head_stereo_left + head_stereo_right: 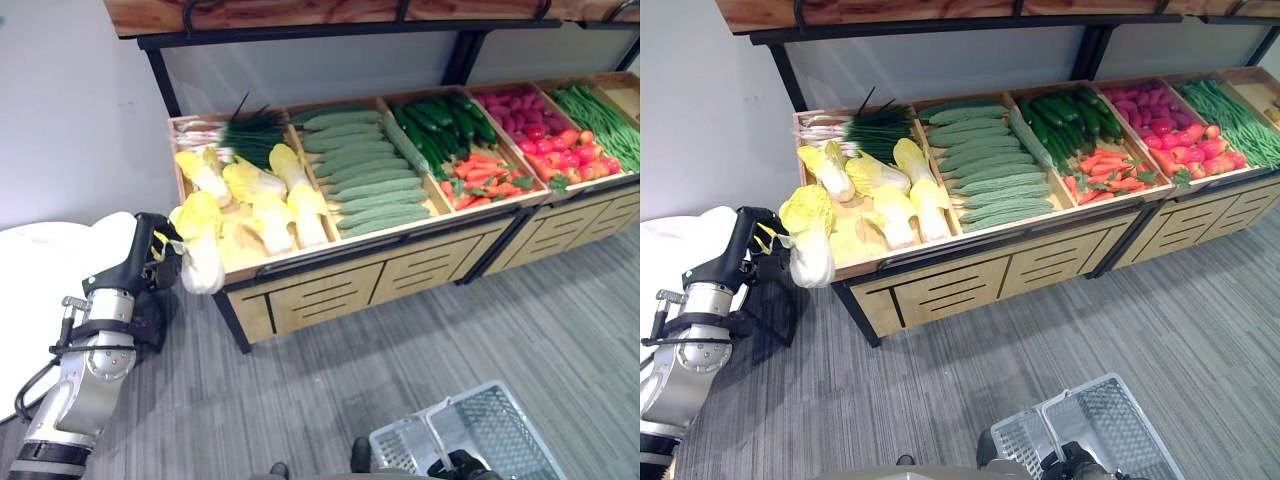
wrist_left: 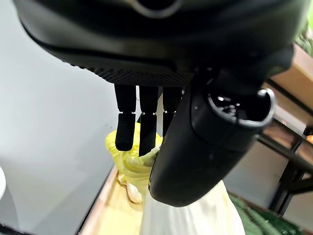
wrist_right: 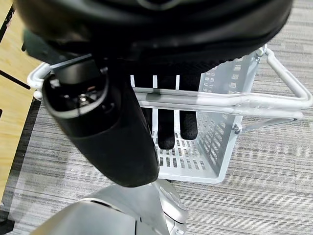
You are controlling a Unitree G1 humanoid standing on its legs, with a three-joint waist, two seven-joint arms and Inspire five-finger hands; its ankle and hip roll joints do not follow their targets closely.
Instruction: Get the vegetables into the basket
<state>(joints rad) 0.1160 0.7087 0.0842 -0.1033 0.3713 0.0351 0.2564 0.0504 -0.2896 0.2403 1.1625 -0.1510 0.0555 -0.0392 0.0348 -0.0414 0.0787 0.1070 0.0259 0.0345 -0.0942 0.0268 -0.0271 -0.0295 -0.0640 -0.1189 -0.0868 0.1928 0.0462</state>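
My left hand is shut on a napa cabbage with yellow leaves and a white stalk, held at the front left corner of the stall's cabbage crate. In the left wrist view the fingers curl over the leafy end of the cabbage and the thumb lies across it. Low on the floor, my right hand is shut on the handle of a light grey mesh basket, which holds nothing that I can see.
The wooden stall holds more cabbages, green onions, pale ridged gourds, dark cucumbers, carrots, red vegetables and green beans. A white round table stands on my left. A shelf overhangs the stall.
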